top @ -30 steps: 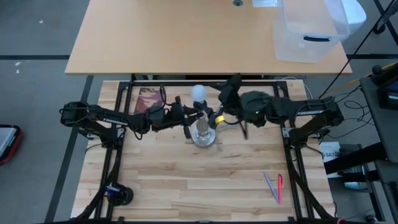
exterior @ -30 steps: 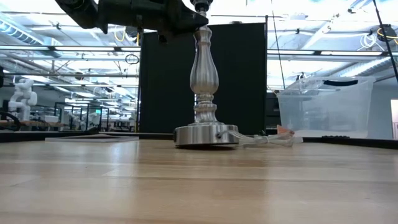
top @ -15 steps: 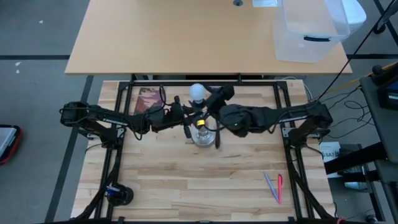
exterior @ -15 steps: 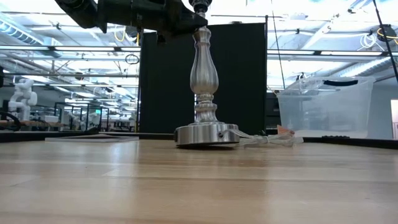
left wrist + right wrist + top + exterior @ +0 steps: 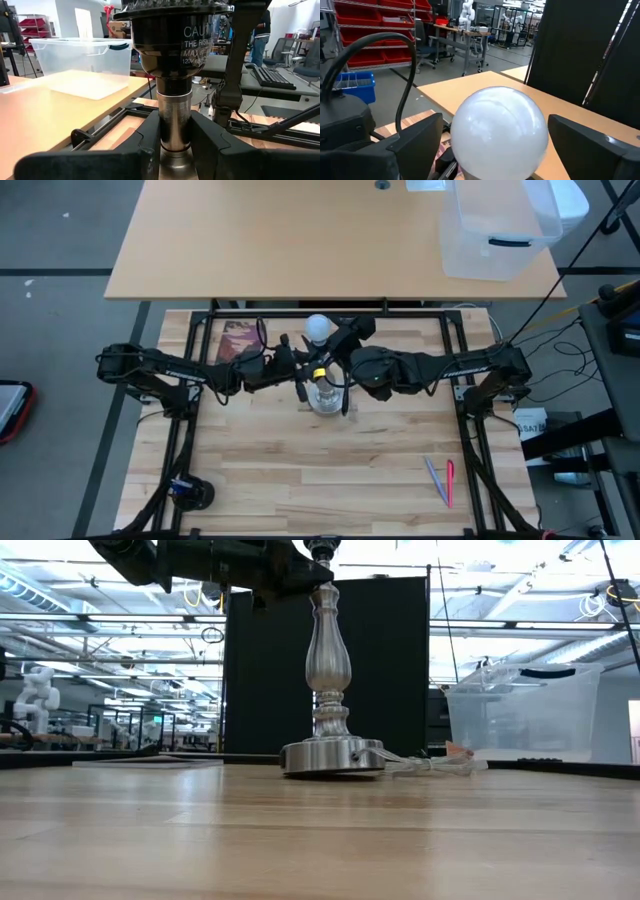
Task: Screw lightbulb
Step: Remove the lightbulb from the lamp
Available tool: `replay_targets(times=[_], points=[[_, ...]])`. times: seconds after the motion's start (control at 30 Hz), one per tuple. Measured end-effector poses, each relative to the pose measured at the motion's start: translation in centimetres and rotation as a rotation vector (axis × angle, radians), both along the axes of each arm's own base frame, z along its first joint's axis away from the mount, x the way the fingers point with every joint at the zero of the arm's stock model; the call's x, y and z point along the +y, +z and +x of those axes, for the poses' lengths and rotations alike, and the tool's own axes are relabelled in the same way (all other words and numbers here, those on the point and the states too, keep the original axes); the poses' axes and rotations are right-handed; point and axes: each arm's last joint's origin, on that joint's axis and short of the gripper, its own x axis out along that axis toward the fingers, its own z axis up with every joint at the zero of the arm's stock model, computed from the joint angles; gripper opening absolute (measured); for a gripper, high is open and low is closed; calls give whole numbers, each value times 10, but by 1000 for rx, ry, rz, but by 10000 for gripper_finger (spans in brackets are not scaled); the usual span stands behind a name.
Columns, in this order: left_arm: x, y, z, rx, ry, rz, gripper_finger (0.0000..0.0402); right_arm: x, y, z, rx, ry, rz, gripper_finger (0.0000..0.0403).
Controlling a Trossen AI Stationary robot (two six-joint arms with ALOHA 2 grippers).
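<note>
A silvery lamp stand [image 5: 330, 690] stands upright on its round base [image 5: 326, 398] at the table's middle, with a dark socket [image 5: 175, 45] on top. The frosted white lightbulb [image 5: 318, 328] is up at the stand's top; its screw base is hidden. My left gripper [image 5: 308, 370] is shut on the stand just under the socket. My right gripper [image 5: 338, 340] is open, one finger on either side of the bulb's globe [image 5: 497, 132]. A narrow gap shows at one finger; whether the other touches I cannot tell. My left gripper pinches the stand's thin metal neck [image 5: 175, 120], right below the dark socket, between its two fingers [image 5: 149, 137]. The fingers come level from the table's left and lie across the neck. The stand stays upright with its base on the table.
A clear plastic bin [image 5: 500, 225] sits on the far desk. Two thin pens, one pink and one pale blue, lie near the table's front right. A dark reddish flat item [image 5: 238, 340] lies at the far left. The lamp's cord [image 5: 430, 766] trails from the base.
My right gripper has swung toward the table's left, from a spot right of the bulb to around its globe, turning as it went. The bulb, the stand and my left gripper have kept still.
</note>
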Motion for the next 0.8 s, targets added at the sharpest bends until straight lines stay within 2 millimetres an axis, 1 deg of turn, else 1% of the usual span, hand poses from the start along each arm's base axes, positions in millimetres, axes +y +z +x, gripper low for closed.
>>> replay_targets(times=[0.1,0.33,0.4,0.47,0.57,0.8], points=[[0,0,0,0,0,0,74,0,0,0,2,8,-1,334],[0,-1,0,9,-10,6,74,1,1,0,16,59,-8,272],[0,-1,0,13,-10,15,74,1,1,0,31,71,-20,261],[0,-1,0,14,-16,18,74,1,1,1,49,79,-38,261],[-1,-1,0,18,-40,26,74,2,1,-1,76,99,-54,273],[-1,-3,0,38,-61,52,73,0,6,-10,149,227,-71,275]])
